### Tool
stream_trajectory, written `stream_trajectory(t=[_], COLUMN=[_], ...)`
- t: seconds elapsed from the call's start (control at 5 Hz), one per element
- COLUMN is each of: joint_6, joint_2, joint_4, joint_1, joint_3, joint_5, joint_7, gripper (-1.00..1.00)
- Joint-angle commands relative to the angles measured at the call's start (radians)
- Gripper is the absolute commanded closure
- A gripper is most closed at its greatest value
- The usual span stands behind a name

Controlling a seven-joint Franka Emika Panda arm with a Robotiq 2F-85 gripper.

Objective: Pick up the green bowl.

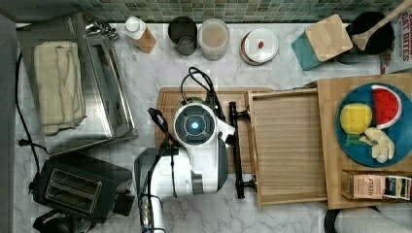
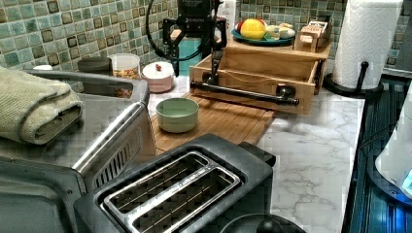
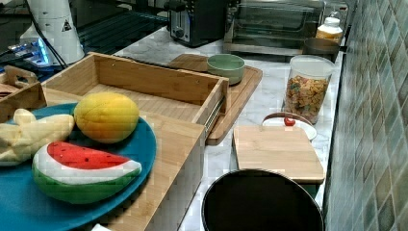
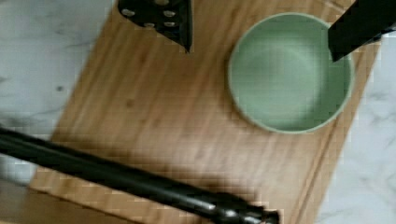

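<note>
- One green bowl [image 2: 177, 114] sits upright on the bamboo cutting board [image 2: 228, 121], near the wooden drawer's [image 2: 252, 73] black handle bar [image 4: 126, 179].
- Gripper [image 4: 261, 35] hangs above, fingers spread wide, holding nothing.
- Box [image 1: 401, 34] reads "BITES".

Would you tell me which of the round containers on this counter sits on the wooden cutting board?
The small pale green bowl; it alone rests on the wooden cutting board, while the cereal jar and white-lidded container stand by the tiled wall.
</note>
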Motion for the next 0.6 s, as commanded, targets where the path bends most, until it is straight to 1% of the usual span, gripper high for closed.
stream_trajectory(t=[0.2,0.4,0.6], joint_6=[0.073,0.083,0.172], joint_2=[0.089,0.09,0.11], joint_4=[-0.005,-0.024,-0.059], joint_1=[0.021,0.041,0.044], joint_3=[0.031,0.021,0.024], joint_5=[-0.012,-0.122,-0.164], joint_7=[0.107,0.202,0.263], gripper=[-1.0,-1.0,-1.0])
